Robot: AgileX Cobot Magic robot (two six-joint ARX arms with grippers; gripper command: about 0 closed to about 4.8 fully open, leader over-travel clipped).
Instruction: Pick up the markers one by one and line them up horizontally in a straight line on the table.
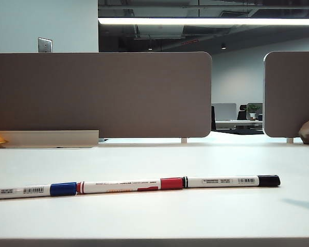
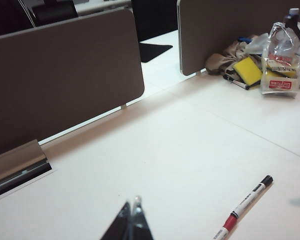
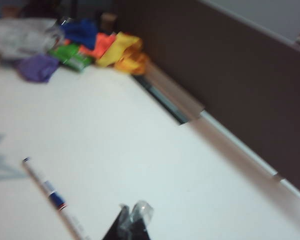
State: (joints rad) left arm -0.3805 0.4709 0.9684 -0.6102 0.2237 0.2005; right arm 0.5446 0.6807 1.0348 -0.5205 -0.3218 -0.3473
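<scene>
markers: blue marker (image 1: 31,190), red marker (image 1: 131,185) and black marker (image 1: 232,181) lie end to end across the lower frame
desk (image 1: 154,216): white
left gripper (image 2: 131,220): fingers pressed together, holding nothing
right gripper (image 3: 131,222): fingers pressed together, holding nothing

A bright ceiling strip light (image 1: 208,21) glares overhead; I see the table (image 1: 195,216) evenly lit, sharp, but my right wrist view is motion-blurred.

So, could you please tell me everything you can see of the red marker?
The red marker is a slim white barrel with small printed text, a red cap toward the black marker and a thin red band toward the blue marker. It lies flat on the white table, middle of the row, ends meeting its neighbours. No gripper touches it.
</scene>
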